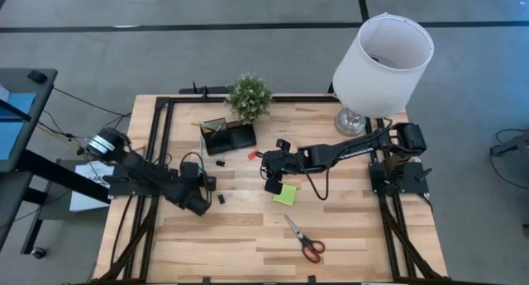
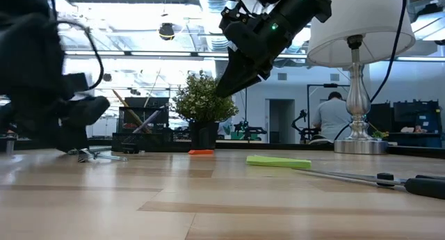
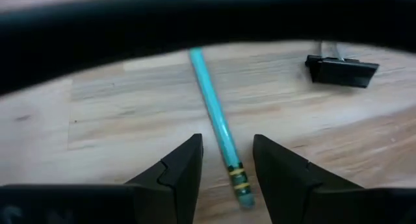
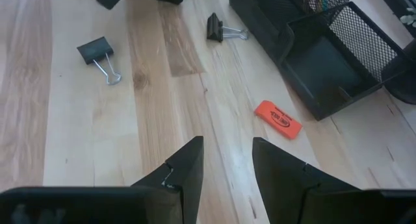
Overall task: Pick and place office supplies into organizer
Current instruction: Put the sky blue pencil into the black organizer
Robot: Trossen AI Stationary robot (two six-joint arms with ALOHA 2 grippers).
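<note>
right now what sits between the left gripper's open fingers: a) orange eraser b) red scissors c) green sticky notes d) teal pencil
d: in the left wrist view the left gripper is open, with the teal pencil lying on the wood between its fingers.

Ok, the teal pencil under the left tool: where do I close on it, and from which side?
Come straight down on the teal pencil, which lies flat on the bare table. Grip the shaft just up from its banded eraser end, fingers across its thin width. The left tool is open and already straddles that end; the binder clip lies well clear.
</note>
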